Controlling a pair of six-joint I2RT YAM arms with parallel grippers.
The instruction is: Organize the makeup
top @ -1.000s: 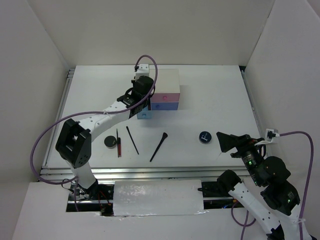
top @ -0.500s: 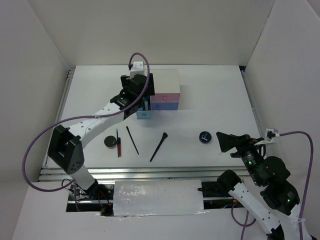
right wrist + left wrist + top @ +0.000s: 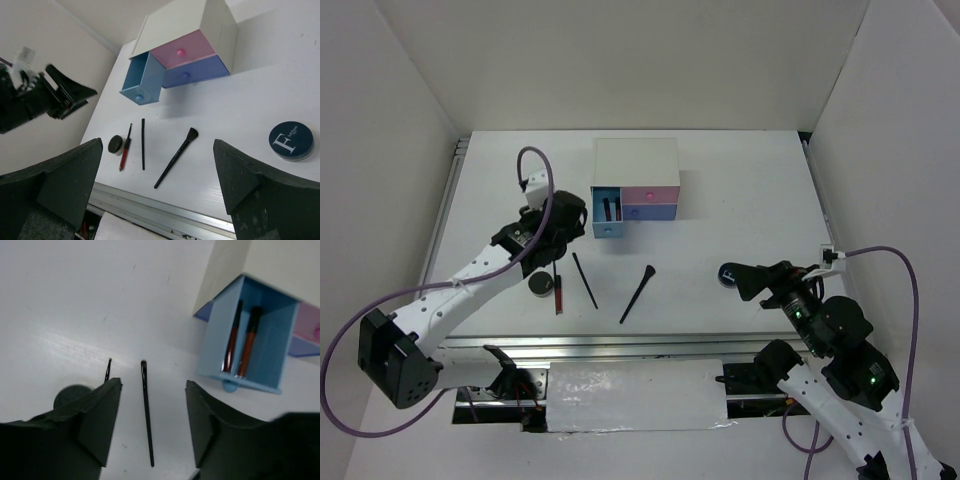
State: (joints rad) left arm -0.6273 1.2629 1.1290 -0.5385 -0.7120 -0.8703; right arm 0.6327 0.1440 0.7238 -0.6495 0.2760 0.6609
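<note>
The top-left blue drawer point(image 3: 605, 213) of the white box point(image 3: 636, 163) stands open with two red-brown tubes point(image 3: 248, 342) lying inside. My left gripper point(image 3: 566, 213) is open and empty, just left of the drawer and above the thin black pencil point(image 3: 146, 415). On the table lie a black compact point(image 3: 540, 285), a red pencil point(image 3: 558, 292), the thin black pencil point(image 3: 585, 280) and a flared brush point(image 3: 638, 293). My right gripper point(image 3: 748, 281) is open and empty beside the second compact point(image 3: 291, 140), which bears a white letter F.
The box also has a shut pink drawer point(image 3: 651, 194) and a shut blue-purple drawer point(image 3: 651, 212). White walls enclose the table on three sides. A metal rail point(image 3: 620, 345) runs along the near edge.
My left arm has drawn back from the box, to the left and nearer, leaving the blue drawer open with the tubes showing. My right gripper has shifted a little left toward the F compact.
</note>
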